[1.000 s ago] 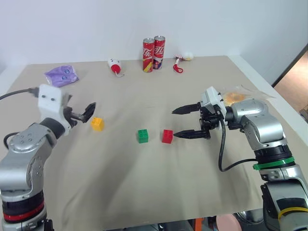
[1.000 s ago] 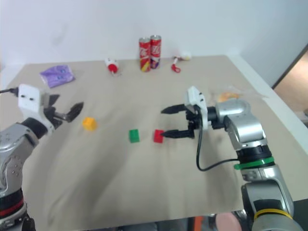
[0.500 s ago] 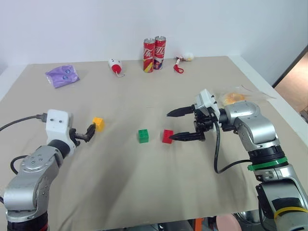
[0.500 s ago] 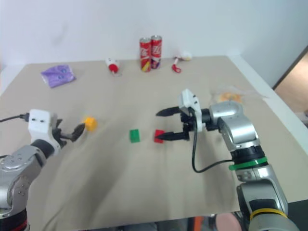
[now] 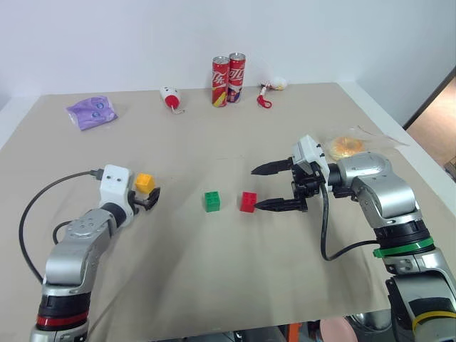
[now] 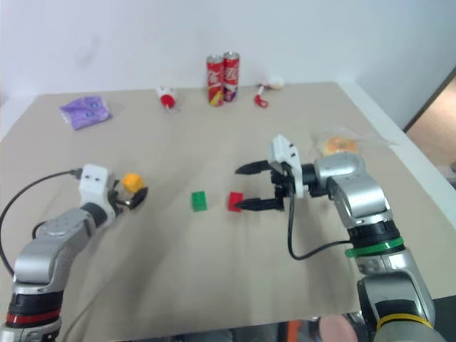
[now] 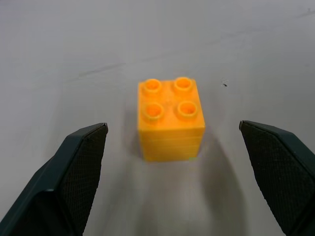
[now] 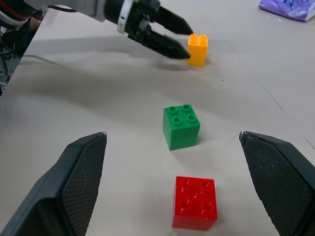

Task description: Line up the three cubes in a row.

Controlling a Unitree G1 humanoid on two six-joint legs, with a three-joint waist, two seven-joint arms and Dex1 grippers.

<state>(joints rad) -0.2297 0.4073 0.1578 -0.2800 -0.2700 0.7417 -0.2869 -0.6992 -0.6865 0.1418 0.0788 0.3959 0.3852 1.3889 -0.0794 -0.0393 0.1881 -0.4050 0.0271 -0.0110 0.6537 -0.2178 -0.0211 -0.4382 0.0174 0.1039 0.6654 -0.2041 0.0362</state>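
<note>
I've got the left gripper point(image 7: 172, 167) open, just short of the orange cube point(image 7: 170, 119). My right gripper point(image 5: 274, 187) is open beside the red cube point(image 5: 248, 201); the green cube point(image 5: 211, 201) sits next to it.

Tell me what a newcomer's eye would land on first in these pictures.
Three small studded cubes on the tan table: the green cube and red cube side by side mid-table, and the yellow-orange cube apart to their left. The left gripper sits open right at the yellow-orange cube, while the right gripper is open beside the red one. Two red soda cans stand at the far edge.
</note>
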